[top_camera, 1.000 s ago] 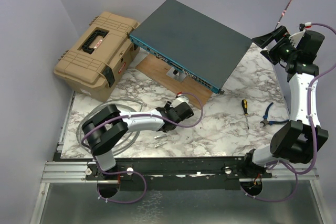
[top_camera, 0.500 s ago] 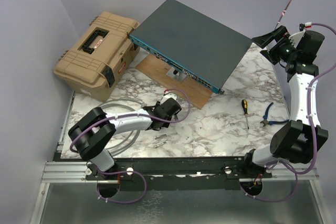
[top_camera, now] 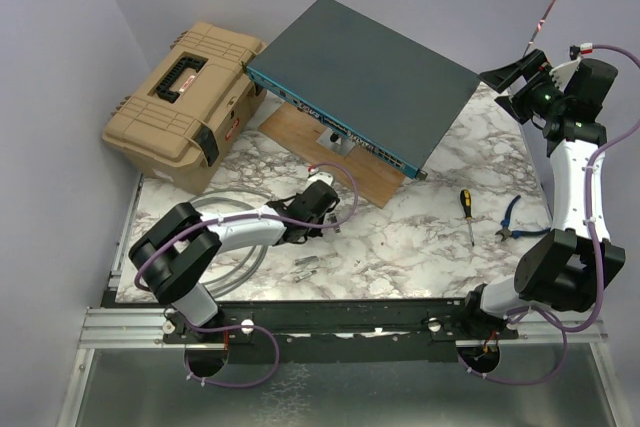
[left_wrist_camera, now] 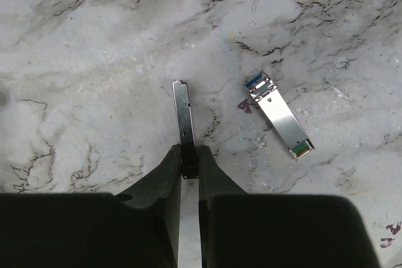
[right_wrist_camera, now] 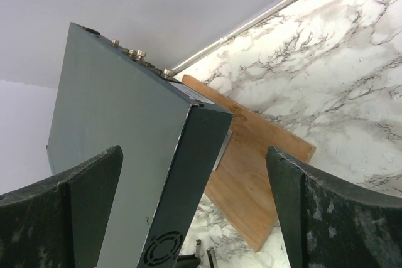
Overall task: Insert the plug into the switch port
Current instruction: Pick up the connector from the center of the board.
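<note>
The switch [top_camera: 365,82] rests tilted on a wooden board [top_camera: 300,132], its blue port face turned toward our left arm. The tan toolbox [top_camera: 185,102] beside it is closed, its contents unseen. Our right gripper [top_camera: 515,82] gapes wide at the switch's far corner. Our left gripper [left_wrist_camera: 189,167], nearer the ports, pinches narrow on the plug [left_wrist_camera: 183,117], whose long axis points straight out from the fingers. A second module [left_wrist_camera: 279,115] lies just beside it.
</note>
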